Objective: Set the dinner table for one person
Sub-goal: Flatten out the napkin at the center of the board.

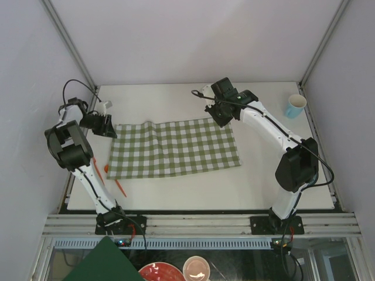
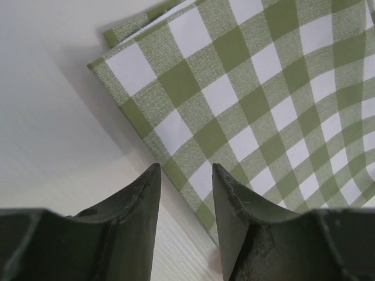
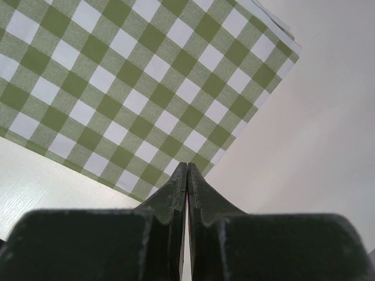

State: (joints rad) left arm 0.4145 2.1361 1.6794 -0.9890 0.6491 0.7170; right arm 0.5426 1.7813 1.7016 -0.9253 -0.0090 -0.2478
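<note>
Cloth-laying step, by the look of it: checked cloth (image 1: 176, 146) spread flat mid dinner table (image 1: 176, 99), far-left corner doubled over. Next up, probably: smoothing that corner, then fetching the blue cup (image 1: 296, 106) from the far-right corner. Hovering at the fold with the left gripper (image 2: 186, 167) narrowly parted, empty. Poised over the cloth's far-right corner with the right gripper (image 3: 187, 165) pinched together on nothing.
</note>
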